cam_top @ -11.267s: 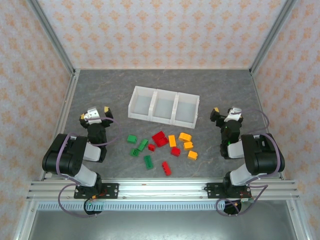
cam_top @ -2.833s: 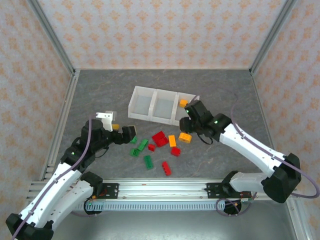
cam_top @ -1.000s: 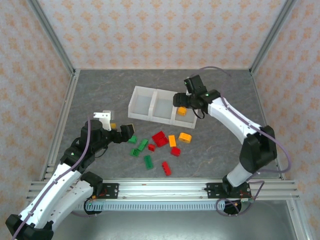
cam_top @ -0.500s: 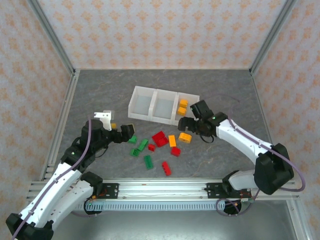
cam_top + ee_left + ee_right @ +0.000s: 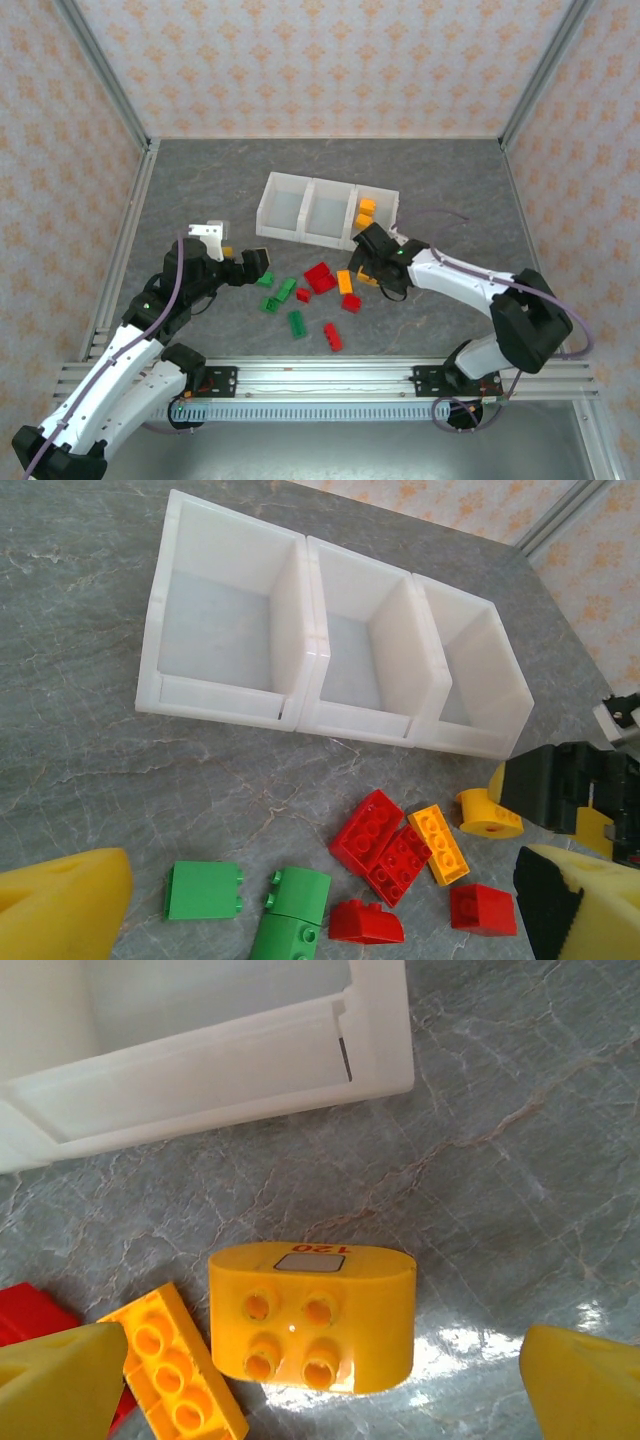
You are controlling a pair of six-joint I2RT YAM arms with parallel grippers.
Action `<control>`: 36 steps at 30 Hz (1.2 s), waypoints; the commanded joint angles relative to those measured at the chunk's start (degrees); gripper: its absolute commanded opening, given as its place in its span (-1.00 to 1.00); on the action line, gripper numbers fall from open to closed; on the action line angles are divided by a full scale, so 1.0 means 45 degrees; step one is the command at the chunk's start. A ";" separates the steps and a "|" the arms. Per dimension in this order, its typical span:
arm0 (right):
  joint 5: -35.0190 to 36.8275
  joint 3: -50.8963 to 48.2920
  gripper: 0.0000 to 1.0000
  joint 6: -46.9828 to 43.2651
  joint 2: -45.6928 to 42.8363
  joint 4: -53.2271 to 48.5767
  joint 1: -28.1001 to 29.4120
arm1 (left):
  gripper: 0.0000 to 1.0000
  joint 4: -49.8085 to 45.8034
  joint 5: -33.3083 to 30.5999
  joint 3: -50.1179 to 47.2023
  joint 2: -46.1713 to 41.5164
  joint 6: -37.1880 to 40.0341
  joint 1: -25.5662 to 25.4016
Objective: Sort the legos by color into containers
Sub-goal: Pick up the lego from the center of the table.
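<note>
The orange brick (image 5: pixel 312 1317) is lying on the desk (image 5: pixel 500 1160) directly under our right gripper (image 5: pixel 320 1365), between its wide-spread jaws and not yet gripped. Just beyond the gripper, the end bin (image 5: pixel 376 190) is now holding two orange bricks (image 5: pixel 366 214), one more than a few seconds ago, and we are coming back down from that drop. Orange sorting is advancing, and a flat brick (image 5: pixel 175 1370) is waiting beside this one. Our left gripper (image 5: pixel 243 260) is hovering wide open beside the green bricks (image 5: pixel 286 290), none binned yet.
</note>
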 commanded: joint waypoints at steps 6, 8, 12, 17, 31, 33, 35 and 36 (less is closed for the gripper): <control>0.0649 0.0734 0.97 0.0319 0.1422 0.0455 0.0182 | 0.98 0.0137 -0.0088 -0.0112 -0.0081 -0.0069 -0.0112; 0.0912 0.0678 0.85 0.0305 0.1530 0.0525 0.0196 | 0.98 0.0144 -0.0096 -0.0121 -0.0081 -0.0079 -0.0122; 0.1441 0.0580 0.63 0.0209 0.1799 0.0444 0.0202 | 0.99 0.0137 -0.0117 -0.0112 -0.0062 -0.0083 -0.0102; 0.1163 0.0549 0.45 -0.0127 0.2081 0.0620 0.0205 | 0.98 0.0137 -0.0087 -0.0117 -0.0023 -0.0068 -0.0113; 0.1081 0.1272 0.36 -0.1526 0.2437 0.0225 0.0187 | 0.98 0.0195 0.0156 -0.0131 -0.0077 -0.0025 -0.0112; 0.1187 0.1484 0.33 -0.1942 0.2289 0.0101 0.0172 | 0.98 0.0201 0.0185 -0.0131 -0.0076 -0.0007 -0.0112; 0.1209 0.1682 0.31 -0.2296 0.2173 -0.0084 0.0168 | 0.98 0.0214 0.0205 -0.0131 -0.0111 -0.0004 -0.0107; 0.1209 0.1828 0.28 -0.2490 0.2101 -0.0235 0.0168 | 0.98 0.0215 0.0205 -0.0131 -0.0120 -0.0009 -0.0112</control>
